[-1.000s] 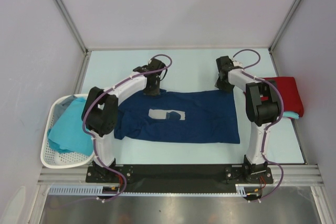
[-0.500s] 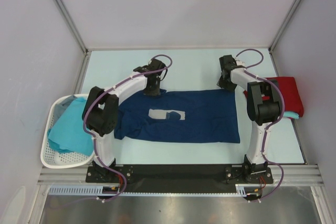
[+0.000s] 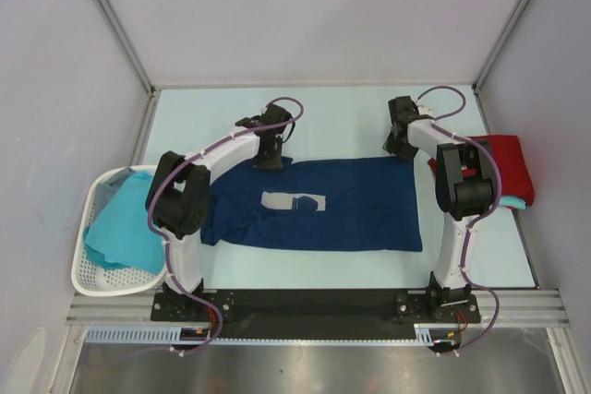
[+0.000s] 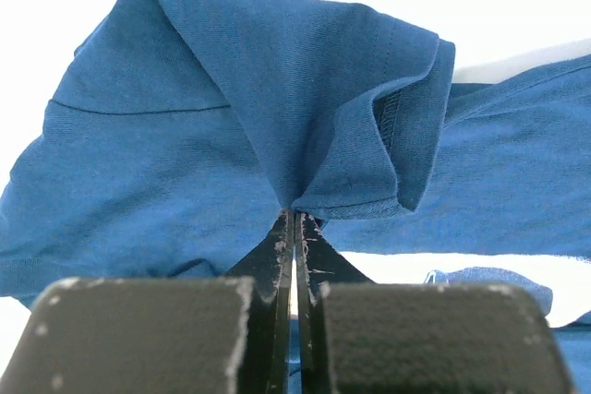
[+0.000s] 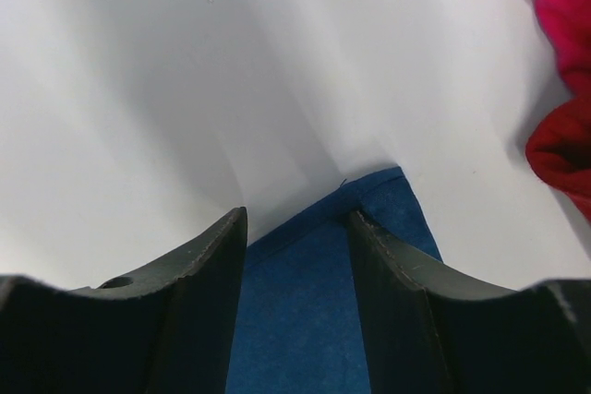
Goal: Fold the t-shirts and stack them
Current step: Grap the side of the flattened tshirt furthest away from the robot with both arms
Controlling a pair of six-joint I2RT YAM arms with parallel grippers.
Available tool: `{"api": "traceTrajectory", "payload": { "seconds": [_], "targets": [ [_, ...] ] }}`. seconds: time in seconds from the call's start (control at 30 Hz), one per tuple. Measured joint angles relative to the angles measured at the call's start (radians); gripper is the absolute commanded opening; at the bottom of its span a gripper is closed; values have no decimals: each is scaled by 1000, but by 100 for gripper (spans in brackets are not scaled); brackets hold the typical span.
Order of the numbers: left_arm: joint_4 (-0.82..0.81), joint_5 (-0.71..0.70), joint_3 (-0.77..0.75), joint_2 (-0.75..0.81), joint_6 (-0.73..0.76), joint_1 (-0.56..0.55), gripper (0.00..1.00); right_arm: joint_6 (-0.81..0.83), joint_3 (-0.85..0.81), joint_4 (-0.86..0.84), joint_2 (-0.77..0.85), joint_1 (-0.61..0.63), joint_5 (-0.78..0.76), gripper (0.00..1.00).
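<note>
My left claw (image 3: 269,162) pinches the navy t-shirt (image 3: 351,214), lying long left-to-right mid-frame on the pale worktop (image 3: 332,122); my right claw (image 3: 398,148) gapes

A pale mint-white flat table top (image 3: 342,122) fills the middle of the overhead view, matte and evenly lit, with only soft shadows. Three plain pale lilac-grey wall panels enclose it: a back panel (image 3: 314,16), a left panel (image 3: 55,89) and a right panel (image 3: 559,80). A slim silver aluminium frame strut (image 3: 113,20) slants down each rear corner where the panels meet. Along the near edge lies a black flat base strip (image 3: 314,302), alongside a silver grooved aluminium rail (image 3: 526,304). Nearer still is a brushed grey metal surface (image 3: 305,371) with dull reflections
</note>
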State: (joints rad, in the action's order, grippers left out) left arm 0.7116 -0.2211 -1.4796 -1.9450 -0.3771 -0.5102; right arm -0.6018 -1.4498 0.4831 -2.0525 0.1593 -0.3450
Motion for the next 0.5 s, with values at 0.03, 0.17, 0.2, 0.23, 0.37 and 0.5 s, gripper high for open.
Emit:
{"api": "traceTrajectory", "payload": {
  "seconds": [0.03, 0.17, 0.2, 0.23, 0.37, 0.5],
  "targets": [
    [0, 1, 0, 0, 0, 0, 0, 0, 0, 0, 0, -1, 0, 54],
    [0, 8, 0, 0, 0, 0, 0, 0, 0, -3, 0, -3, 3, 60],
    [0, 9, 0, 0, 0, 0, 0, 0, 2, -8, 0, -2, 3, 61],
    [0, 10, 0, 0, 0, 0, 0, 0, 4, -13, 1, -2, 3, 62],
    [0, 15, 0, 0, 0, 0, 0, 0, 6, -20, 2, 0, 2, 63],
    [0, 15, 0, 0, -6, 0, 0, 0, 6, -21, 2, -1, 2, 63]
  ]
}}
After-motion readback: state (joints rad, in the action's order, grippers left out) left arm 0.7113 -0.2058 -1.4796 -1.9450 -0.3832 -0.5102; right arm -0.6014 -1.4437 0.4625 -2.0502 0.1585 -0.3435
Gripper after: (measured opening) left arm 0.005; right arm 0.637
